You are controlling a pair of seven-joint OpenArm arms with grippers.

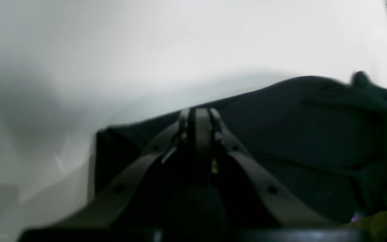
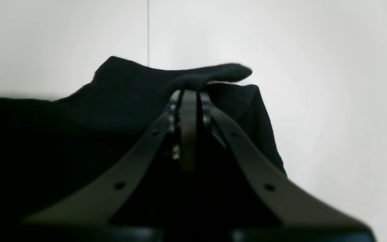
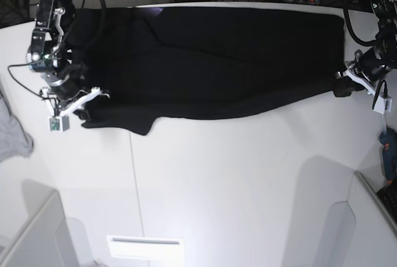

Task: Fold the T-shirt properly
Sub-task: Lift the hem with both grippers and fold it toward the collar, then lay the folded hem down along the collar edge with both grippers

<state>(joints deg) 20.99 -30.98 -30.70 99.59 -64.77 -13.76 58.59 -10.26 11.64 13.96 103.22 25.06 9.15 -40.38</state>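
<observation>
Black cloth fills most of what we see: the T-shirt (image 3: 217,62) lies spread in a long band across the far half of the white table (image 3: 248,180), plain side up, with no print showing from above. We hold it at both ends. Our left gripper (image 1: 198,112) is clenched on the shirt's edge, and in the left wrist view the fabric runs out ahead of the fingertips and off to one side of them, with bare table beyond. Our right gripper (image 2: 188,94) is likewise clamped shut on the shirt; in the right wrist view a lip of cloth curls over just beyond the fingertips, and the bulk of the shirt hangs to one side and below them.

We judge the two pinches are there to keep the cloth taut between the grippers, so that one long edge can be carried as a straight line and laid over without bunching. The near edge between the grippers is not straight: a flap sags toward us close to the right gripper's fingers, so that side looks slacker. Whether each pinch holds a single layer or a doubled one, we cannot tell.

Off beyond the right gripper, apart from the shirt, a grey cloth (image 3: 13,133) lies at the table's edge.
</observation>
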